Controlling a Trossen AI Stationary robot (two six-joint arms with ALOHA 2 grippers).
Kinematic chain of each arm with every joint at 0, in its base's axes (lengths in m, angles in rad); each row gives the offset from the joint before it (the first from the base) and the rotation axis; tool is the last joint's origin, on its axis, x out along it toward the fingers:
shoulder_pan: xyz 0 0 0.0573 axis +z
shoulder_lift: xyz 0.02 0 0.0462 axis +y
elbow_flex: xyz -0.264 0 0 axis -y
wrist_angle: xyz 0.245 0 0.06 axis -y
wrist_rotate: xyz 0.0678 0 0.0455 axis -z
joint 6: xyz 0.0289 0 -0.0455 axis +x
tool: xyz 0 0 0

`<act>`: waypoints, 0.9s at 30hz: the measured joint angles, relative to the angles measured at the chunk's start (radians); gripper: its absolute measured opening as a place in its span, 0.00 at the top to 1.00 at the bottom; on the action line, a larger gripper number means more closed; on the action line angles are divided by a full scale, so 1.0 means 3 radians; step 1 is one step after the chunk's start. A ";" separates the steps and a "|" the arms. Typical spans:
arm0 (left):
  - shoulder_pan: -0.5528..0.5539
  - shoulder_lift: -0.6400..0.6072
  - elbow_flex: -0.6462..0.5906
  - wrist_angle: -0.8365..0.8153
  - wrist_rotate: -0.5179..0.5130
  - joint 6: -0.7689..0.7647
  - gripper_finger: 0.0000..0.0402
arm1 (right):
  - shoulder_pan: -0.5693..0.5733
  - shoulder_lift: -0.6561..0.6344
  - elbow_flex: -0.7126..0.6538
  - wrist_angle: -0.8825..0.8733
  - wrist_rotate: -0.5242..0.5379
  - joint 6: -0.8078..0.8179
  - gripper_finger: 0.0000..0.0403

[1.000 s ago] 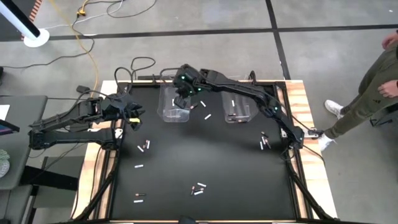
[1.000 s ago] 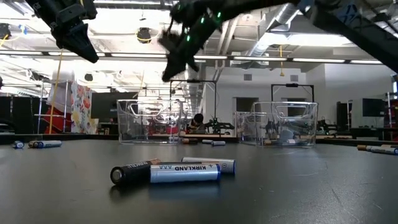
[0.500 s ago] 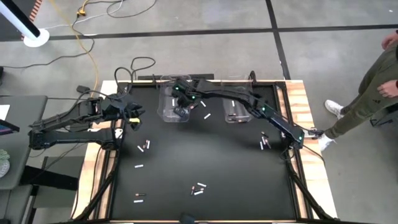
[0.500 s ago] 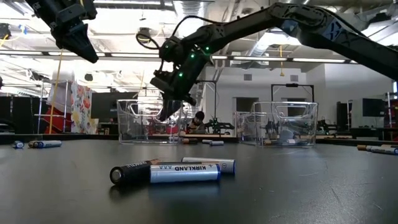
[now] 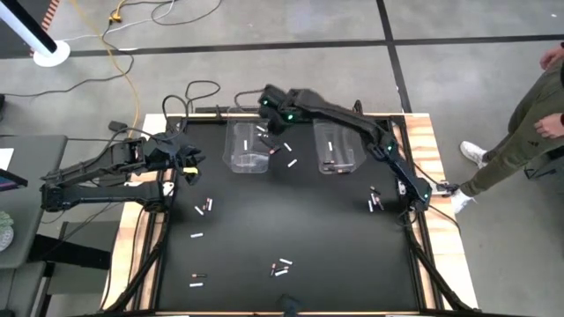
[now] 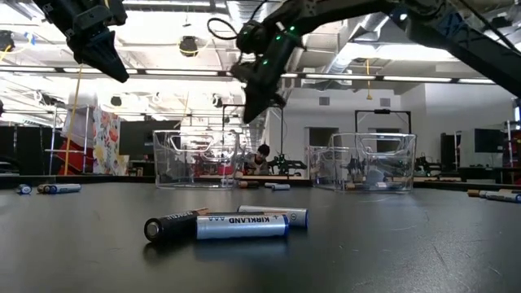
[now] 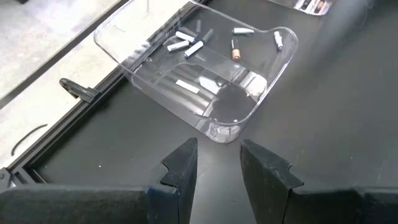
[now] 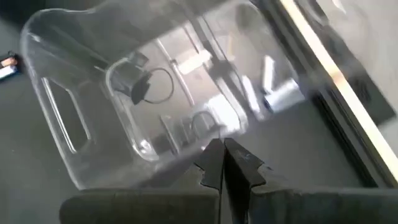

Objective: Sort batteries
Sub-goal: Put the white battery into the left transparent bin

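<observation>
Slim batteries lie scattered on the black table, among them a pair (image 5: pixel 204 207), a group (image 5: pixel 280 267) near the front that also shows in the low view as batteries (image 6: pixel 232 223), and some (image 5: pixel 374 201) at the right. Two clear bins stand at the far side, the left bin (image 5: pixel 236 151) and the right bin (image 5: pixel 345 151). Both hold a few batteries. My right gripper (image 5: pixel 266 95) (image 6: pixel 254 106) (image 8: pixel 222 157) hangs shut and empty above the far end of the left bin. My left gripper (image 5: pixel 189 165) (image 7: pixel 214 163) waits open, raised over the table's left edge.
The left wrist view shows the left bin (image 7: pixel 249 99) with several white batteries inside. Loose batteries (image 5: pixel 287 155) lie between the two bins. A person (image 5: pixel 529 123) stands on the floor beyond the table's right edge. Wooden rails border the table.
My right gripper dipped down into the left bin, then rose again and moved toward the table's far edge and slightly right, ending high above the bin's far end. The left arm kept still.
</observation>
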 joint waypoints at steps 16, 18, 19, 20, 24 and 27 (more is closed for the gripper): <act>0.0000 0.0000 0.0000 0.0001 0.0001 -0.0035 0.71 | 0.0142 -0.0091 -0.0574 -0.0845 0.0007 0.0029 0.70; 0.0000 0.0000 0.0000 -0.0001 0.0001 -0.0042 0.71 | 0.0189 -0.0090 -0.0689 -0.0827 0.0007 0.0001 0.67; 0.0000 0.0001 -0.0001 -0.0001 0.0001 -0.0047 0.71 | 0.0211 -0.0090 -0.0748 -0.0810 0.0007 -0.0002 0.65; 0.0000 0.0001 0.0000 -0.0001 0.0001 -0.0048 0.71 | 0.0231 -0.0090 -0.0802 -0.0787 0.0008 -0.0001 0.64; 0.0000 0.0000 -0.0001 0.0001 0.0001 -0.0047 0.71 | 0.0281 -0.0088 -0.0907 -0.0698 0.0007 -0.0115 0.57; 0.0000 0.0001 -0.0001 0.0004 0.0001 -0.0020 0.71 | 0.0313 -0.0091 -0.1027 -0.0470 0.0007 -0.0413 0.53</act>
